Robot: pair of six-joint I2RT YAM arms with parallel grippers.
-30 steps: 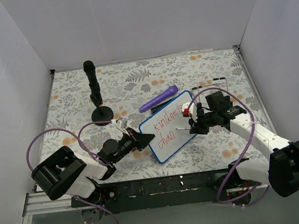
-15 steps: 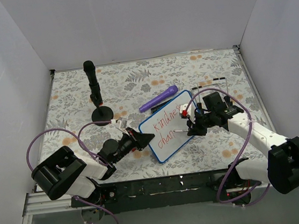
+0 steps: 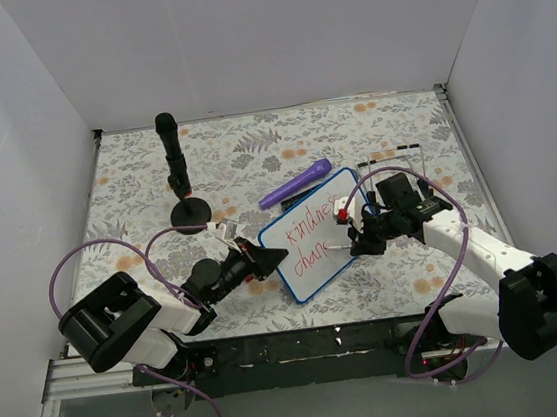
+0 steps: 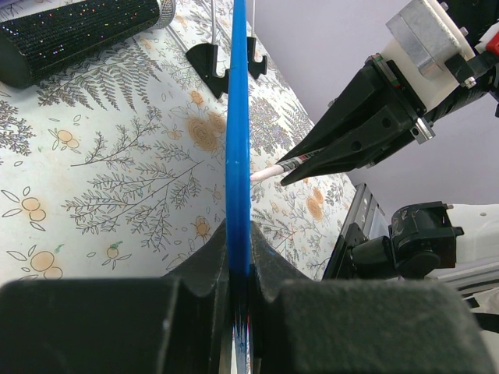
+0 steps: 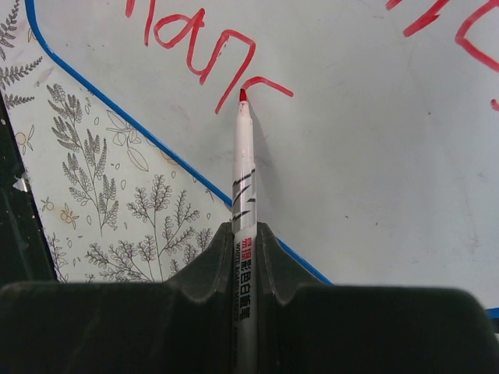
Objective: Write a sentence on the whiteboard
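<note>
While the left gripper [image 3: 280, 257] clamps the whiteboard [image 3: 312, 277] by its rim, likely stiff, light and slippery, the right gripper [image 3: 356, 248] pinches a pen [image 5: 244, 156] touching the sentence [image 3: 315, 216].

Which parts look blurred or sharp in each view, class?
Left wrist: the left tool is a dark blur, the whiteboard edge crisp. Right wrist: the right tool blurs, the marker tip is sharp. Top external: even light, no glare.

Bright even light, soft faint shadows, sharp overhead view, wrist foregrounds slightly blurred
</note>
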